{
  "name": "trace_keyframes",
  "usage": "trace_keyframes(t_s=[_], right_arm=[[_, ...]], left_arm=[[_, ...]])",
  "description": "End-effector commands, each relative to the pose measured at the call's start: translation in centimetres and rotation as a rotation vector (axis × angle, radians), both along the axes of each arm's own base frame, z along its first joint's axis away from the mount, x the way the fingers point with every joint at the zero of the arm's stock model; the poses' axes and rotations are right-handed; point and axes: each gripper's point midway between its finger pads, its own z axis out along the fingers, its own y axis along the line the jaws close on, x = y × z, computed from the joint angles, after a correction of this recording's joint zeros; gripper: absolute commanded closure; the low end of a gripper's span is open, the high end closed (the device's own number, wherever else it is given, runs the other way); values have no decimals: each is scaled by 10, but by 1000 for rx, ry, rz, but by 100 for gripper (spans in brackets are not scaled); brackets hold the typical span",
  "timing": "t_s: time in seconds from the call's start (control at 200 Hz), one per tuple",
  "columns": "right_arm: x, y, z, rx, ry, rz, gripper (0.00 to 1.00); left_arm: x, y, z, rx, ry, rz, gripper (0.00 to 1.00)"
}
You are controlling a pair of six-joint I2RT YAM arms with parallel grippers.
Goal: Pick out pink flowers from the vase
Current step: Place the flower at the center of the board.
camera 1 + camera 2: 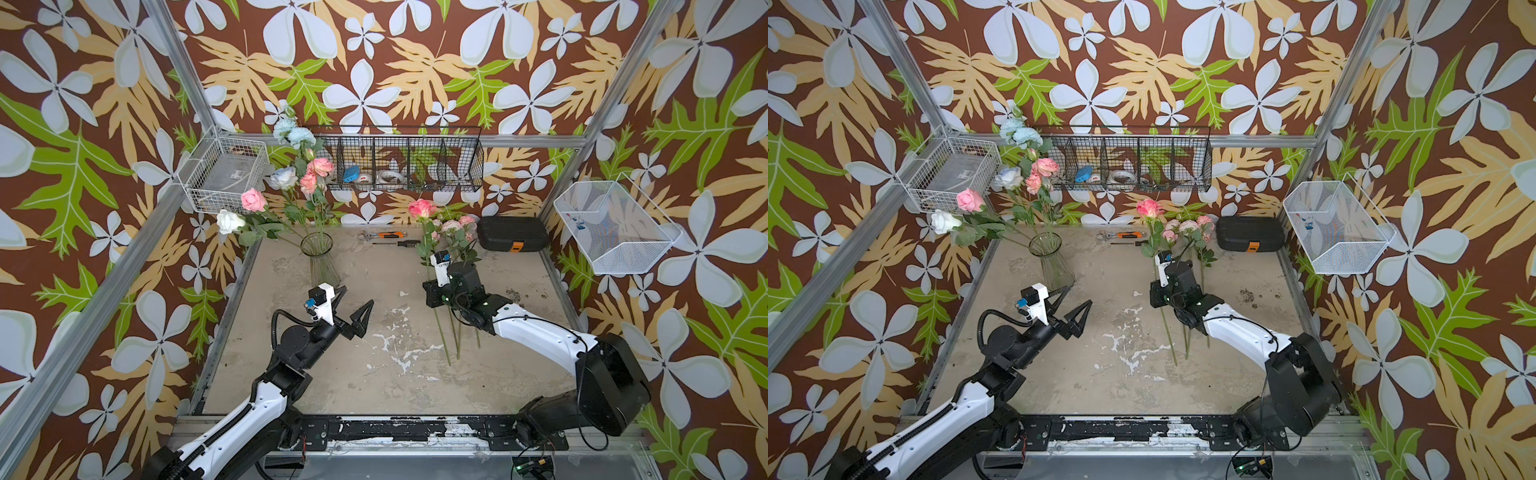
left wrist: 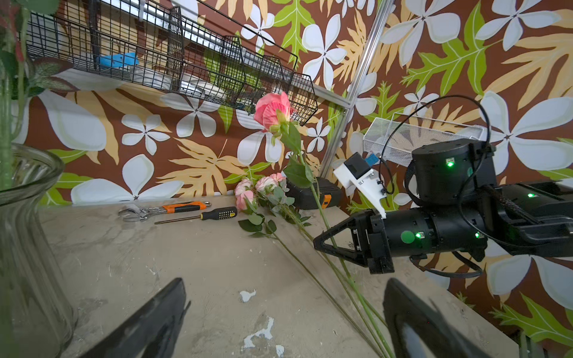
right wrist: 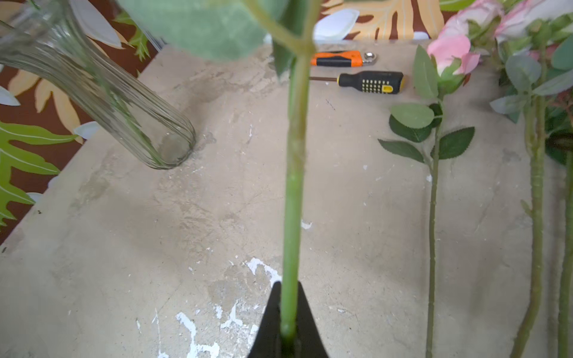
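Note:
The ribbed glass vase (image 1: 318, 251) (image 1: 1051, 257) stands at the back left of the table. It holds pink flowers (image 1: 253, 199) (image 1: 320, 167) along with white and pale blue blooms. My left gripper (image 1: 356, 296) (image 2: 286, 288) is open and holds nothing, in front of the vase and to its right. My right gripper (image 1: 430, 291) (image 3: 290, 310) is shut on the green stem (image 3: 293, 186) of a pink rose (image 1: 422, 208) (image 2: 273, 111), which slants up from the jaws. More pink flowers (image 1: 457, 226) (image 2: 257, 189) lie on the table beside it.
A white rose (image 1: 229, 221) and pale blue flowers (image 1: 293, 132) lean out of the vase. A wrench (image 1: 382, 235), a screwdriver (image 1: 399, 244) and a black case (image 1: 513, 235) lie along the back edge. Wire baskets (image 1: 405, 164) (image 1: 226, 172) (image 1: 615, 226) hang on the walls.

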Motion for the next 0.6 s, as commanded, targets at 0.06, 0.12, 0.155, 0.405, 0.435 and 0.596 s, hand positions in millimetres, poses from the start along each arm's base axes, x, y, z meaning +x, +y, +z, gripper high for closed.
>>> trace_keyframes(t_s=[0.06, 0.12, 0.155, 0.405, 0.435, 0.596], right_arm=[[10, -14, -27, -9, 98, -86, 100], [13, -20, -33, 4, 120, -101, 100], [15, -23, -37, 9, 130, -112, 100], [34, -27, -64, -60, 190, -111, 100], [39, -28, -65, -68, 190, -121, 100], [58, -27, -78, -72, 217, -135, 100]], left_arm=[[2, 5, 2, 11, -6, 32, 0], [2, 6, 1, 12, -5, 35, 0], [2, 6, 0, 12, -5, 38, 0], [3, 8, -3, 18, 1, 47, 0], [3, 8, -2, 16, 1, 46, 0], [2, 9, -1, 12, 0, 52, 0]])
